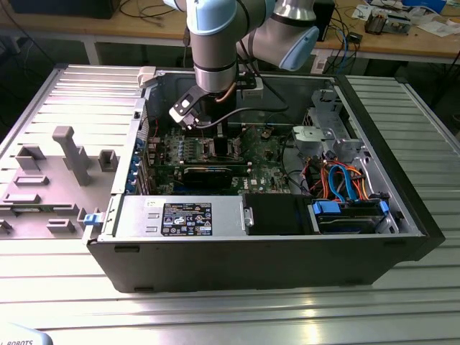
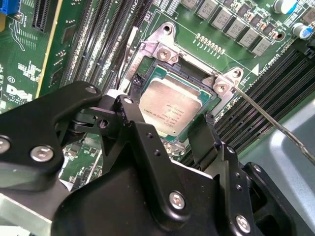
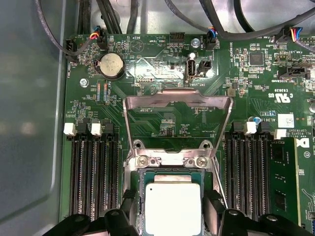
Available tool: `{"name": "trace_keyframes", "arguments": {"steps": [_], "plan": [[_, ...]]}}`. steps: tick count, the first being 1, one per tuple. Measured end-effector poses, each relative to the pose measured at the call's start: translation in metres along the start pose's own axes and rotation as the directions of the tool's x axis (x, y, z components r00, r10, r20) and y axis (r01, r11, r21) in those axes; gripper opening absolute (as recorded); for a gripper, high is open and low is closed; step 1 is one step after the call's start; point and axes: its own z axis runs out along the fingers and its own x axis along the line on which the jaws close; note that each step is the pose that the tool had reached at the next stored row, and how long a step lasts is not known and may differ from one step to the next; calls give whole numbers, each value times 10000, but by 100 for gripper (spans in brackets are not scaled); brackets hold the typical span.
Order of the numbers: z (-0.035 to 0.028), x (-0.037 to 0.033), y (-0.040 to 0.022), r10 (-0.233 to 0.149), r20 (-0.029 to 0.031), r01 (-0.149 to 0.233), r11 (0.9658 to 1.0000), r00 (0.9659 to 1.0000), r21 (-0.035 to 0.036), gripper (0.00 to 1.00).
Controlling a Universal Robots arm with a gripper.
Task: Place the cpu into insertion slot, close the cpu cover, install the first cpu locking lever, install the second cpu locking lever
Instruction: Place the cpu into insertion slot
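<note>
First wrist view: the cpu (image 3: 173, 206) lies flat in its socket, silver top up, edges square with the memory slots (image 3: 91, 172) that flank it. The claw (image 3: 172, 199) is spread, one finger just beside each opposite cpu edge, with nothing lifted. The cpu cover (image 3: 177, 97) is swung open above the green motherboard (image 3: 162, 64). In the exterior view, the open computer case (image 1: 251, 251) rests on a ribbed metal counter (image 1: 215, 316).
</note>
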Motion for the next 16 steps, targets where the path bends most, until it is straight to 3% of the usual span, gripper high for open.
{"name": "trace_keyframes", "arguments": {"steps": [16], "plan": [[-43, 1, 5, 0, 3, 0, 10000, 10000, 0, 62]]}}
